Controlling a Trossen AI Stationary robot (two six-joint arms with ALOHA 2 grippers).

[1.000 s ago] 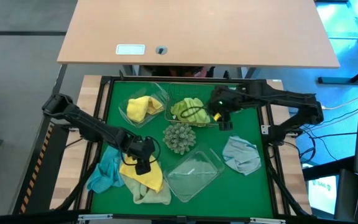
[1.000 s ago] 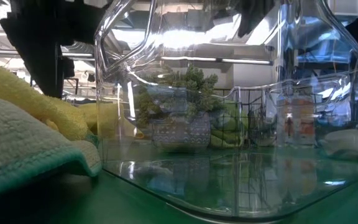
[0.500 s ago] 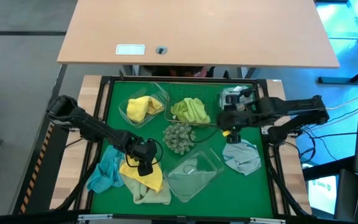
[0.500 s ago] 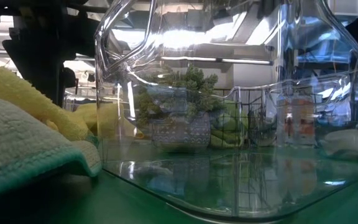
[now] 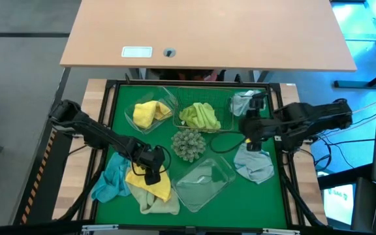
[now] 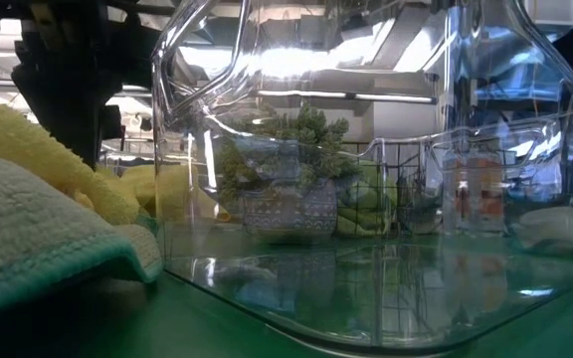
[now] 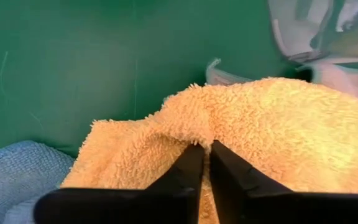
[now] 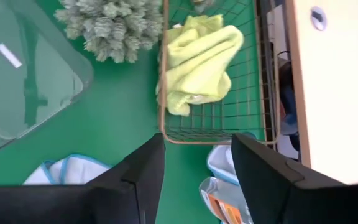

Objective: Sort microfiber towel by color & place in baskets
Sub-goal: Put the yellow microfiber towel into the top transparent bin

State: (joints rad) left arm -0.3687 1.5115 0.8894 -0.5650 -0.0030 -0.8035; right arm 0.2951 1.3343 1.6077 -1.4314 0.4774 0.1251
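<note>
The left gripper [image 7: 205, 163] pinched the yellow towel [image 5: 150, 183] on the near-left pile; lifting straight up should free it from the sage towel [image 5: 160, 206] beneath. The right gripper [image 8: 197, 163], spread, hovered beside the wire basket [image 8: 252, 81].

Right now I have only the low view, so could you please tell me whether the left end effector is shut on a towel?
Observer: Yes. The left wrist view shows the left end effector shut, pinching a fold of the yellow towel.
Operator: Thank you. Is the right end effector carrying anything?
Observer: No. The right end effector is open and empty, just outside the wire basket.
Operator: Which towel lies nearest to it?
Observer: The grey-blue towel, which lies on the mat, outside every basket.
</note>
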